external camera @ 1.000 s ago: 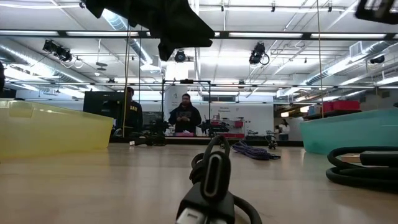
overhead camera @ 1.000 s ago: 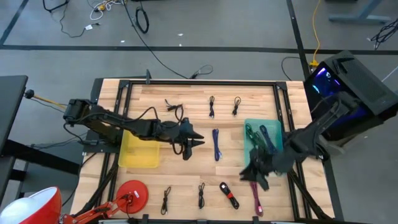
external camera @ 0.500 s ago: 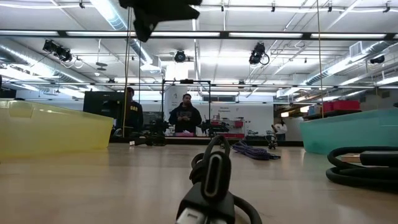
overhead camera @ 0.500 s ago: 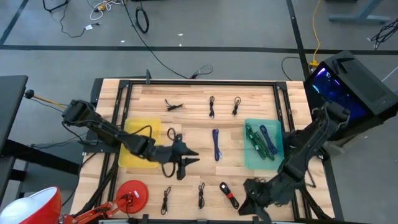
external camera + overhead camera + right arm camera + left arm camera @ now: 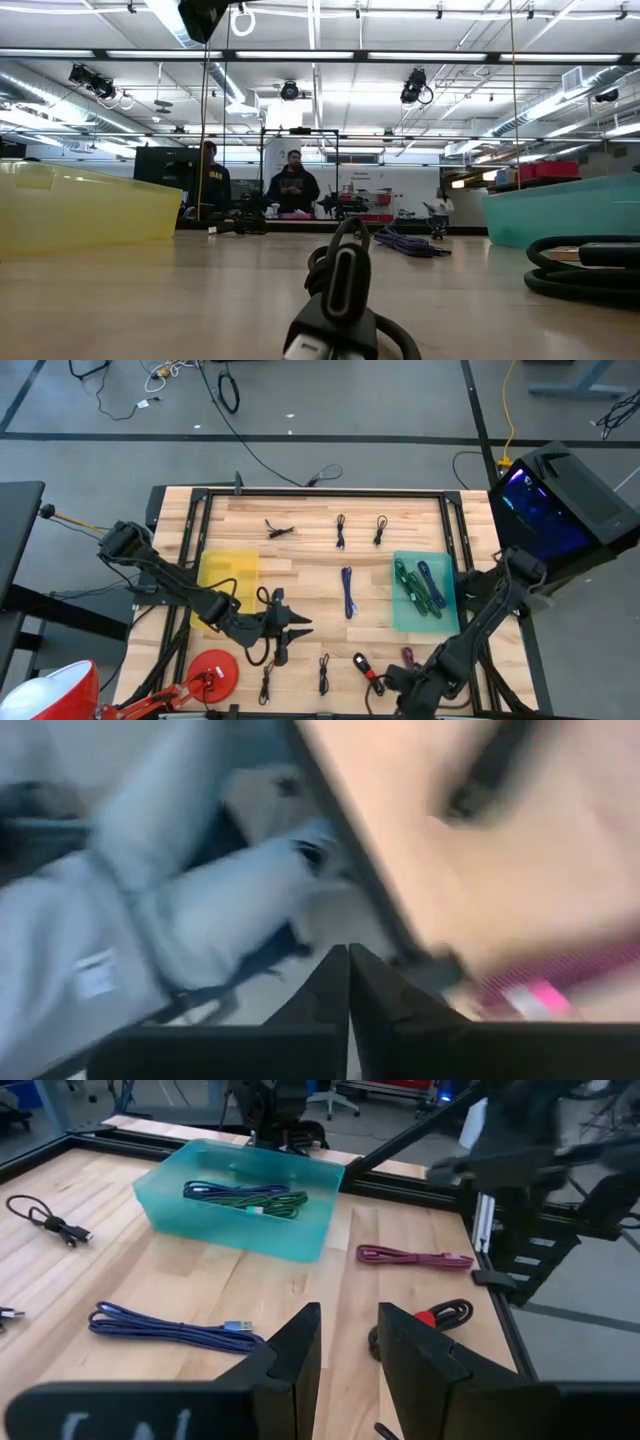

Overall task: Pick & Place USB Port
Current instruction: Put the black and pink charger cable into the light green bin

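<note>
USB cables lie loose on the wooden table. A maroon cable [image 5: 407,657] and a black cable with a red end [image 5: 366,672] are near the front edge, and a blue cable [image 5: 347,592] is in the middle. My right gripper [image 5: 392,682] hangs over the front edge beside these two, tipped down and shut [image 5: 348,955], with nothing showing between its fingertips. The maroon cable [image 5: 545,988] lies just beside it. My left gripper [image 5: 295,632] hovers off the yellow bin's [image 5: 225,575] near right corner. Its fingers [image 5: 348,1335] stand a narrow gap apart, holding nothing.
A teal bin [image 5: 410,618] at the right holds green and blue cables. Small black cables lie along the far side [image 5: 341,530] and the near side [image 5: 324,674]. One lies right before the low camera [image 5: 340,290]. A red disc [image 5: 215,668] sits at the near left.
My left gripper has swung from the table's middle beside the blue cable toward the near edge and a little left. My right gripper has gone from the teal bin's near side down to the near edge, tipping steeply downward. No cable has visibly moved.
</note>
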Motion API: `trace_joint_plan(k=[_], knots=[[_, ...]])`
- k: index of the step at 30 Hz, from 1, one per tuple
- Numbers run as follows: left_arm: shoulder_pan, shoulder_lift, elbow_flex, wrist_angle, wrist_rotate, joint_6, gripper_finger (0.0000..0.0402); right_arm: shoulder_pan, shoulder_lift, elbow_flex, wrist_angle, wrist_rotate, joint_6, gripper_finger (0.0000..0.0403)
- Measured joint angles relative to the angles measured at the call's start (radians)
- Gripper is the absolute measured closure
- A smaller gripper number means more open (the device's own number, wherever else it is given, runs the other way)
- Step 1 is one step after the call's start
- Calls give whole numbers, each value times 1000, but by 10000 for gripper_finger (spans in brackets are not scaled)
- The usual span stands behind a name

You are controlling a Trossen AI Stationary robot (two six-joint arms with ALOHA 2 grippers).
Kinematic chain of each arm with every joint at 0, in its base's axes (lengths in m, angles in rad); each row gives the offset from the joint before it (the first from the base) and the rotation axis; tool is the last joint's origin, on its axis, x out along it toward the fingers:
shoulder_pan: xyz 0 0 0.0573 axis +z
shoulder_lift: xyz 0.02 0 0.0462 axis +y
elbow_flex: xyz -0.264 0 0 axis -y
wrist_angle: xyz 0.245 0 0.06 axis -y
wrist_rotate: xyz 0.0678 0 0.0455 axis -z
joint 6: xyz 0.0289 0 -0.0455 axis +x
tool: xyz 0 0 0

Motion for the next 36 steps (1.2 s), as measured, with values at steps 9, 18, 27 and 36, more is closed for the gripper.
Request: trace_joint_plan(k=[9,18,27,36], knots=[[8,0,0,2,-7,19,294,85,-2,-39,-200,20,191,398],[5,0,0,3,-7,3,294,110,-2,-124,-112,21,246,361],[4,0,0,3,-3,-11,294,109,-2,-139,-135,118,252,272],[0,0,0,3,-3,-15,294,107,-2,-139,-220,192,307,230]])
